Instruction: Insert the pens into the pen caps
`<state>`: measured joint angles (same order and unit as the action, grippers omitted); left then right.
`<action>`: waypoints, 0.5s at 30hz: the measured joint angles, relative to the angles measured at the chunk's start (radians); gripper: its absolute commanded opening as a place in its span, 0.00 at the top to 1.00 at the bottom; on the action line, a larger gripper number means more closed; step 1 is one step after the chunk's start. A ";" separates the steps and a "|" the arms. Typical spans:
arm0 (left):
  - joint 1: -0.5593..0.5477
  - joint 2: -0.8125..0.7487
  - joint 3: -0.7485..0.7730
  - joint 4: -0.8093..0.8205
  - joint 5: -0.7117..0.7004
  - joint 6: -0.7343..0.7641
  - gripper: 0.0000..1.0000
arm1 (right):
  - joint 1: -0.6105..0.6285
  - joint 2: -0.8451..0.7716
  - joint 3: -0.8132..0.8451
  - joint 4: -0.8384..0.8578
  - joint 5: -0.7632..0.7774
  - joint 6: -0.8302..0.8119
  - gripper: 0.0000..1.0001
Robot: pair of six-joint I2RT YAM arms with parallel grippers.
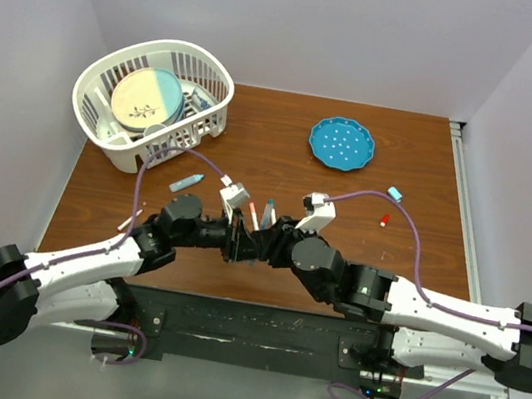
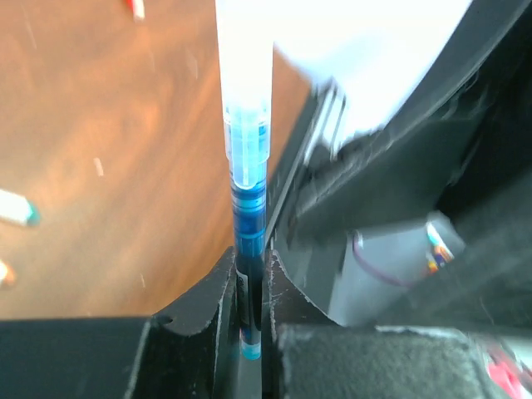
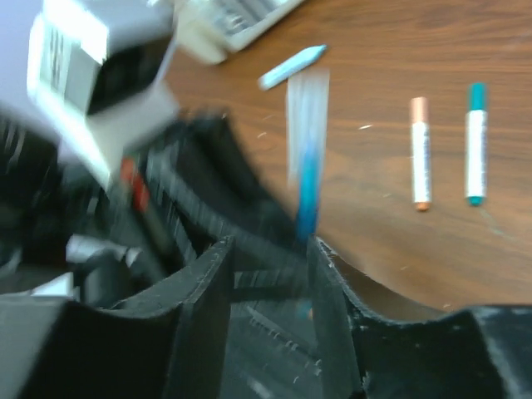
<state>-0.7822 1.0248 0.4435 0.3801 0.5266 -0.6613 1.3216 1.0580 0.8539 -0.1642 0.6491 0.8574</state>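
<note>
Left hand point(image 2: 249, 278) clamped tight on blue pen point(image 2: 248, 208), pen sticking out past fingertips, over middle of surface point(image 1: 288, 122), toward near edge. Right hand point(image 3: 270, 258) facing it, jaws parted wider than pen; blurred, contact unclear. Thick light blue pen point(image 1: 184, 184) flat near basket point(image 1: 207, 124). Light blue cap point(image 1: 396, 193), red cap point(image 1: 384, 218) toward right edge, apart from both hands

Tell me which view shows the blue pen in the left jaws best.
The left wrist view: the pen stands sharp, clamped between the jaws, its blue section and white barrel clear. The right wrist view shows it only as a blur. In the top view it is too small to judge.
</note>
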 measured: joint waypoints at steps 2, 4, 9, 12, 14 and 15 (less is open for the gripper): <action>0.014 -0.023 0.010 0.037 -0.011 0.000 1.00 | 0.016 -0.014 0.021 -0.014 -0.016 -0.024 0.45; 0.016 -0.054 0.009 0.060 -0.010 0.000 1.00 | 0.014 -0.027 0.049 -0.035 -0.020 -0.051 0.44; 0.016 -0.124 -0.014 0.117 0.018 -0.008 1.00 | -0.011 -0.033 0.116 -0.069 -0.016 -0.101 0.43; 0.016 -0.141 -0.031 0.132 0.042 -0.008 1.00 | -0.022 -0.028 0.145 -0.071 -0.018 -0.126 0.44; 0.016 -0.143 -0.040 0.136 0.055 -0.009 1.00 | -0.035 -0.022 0.160 -0.072 -0.027 -0.145 0.44; 0.016 -0.144 -0.046 0.137 0.061 -0.009 1.00 | -0.043 -0.017 0.168 -0.072 -0.037 -0.154 0.44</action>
<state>-0.7658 0.8810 0.3973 0.5171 0.5873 -0.6701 1.2789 1.0412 1.0222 -0.2367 0.6125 0.7029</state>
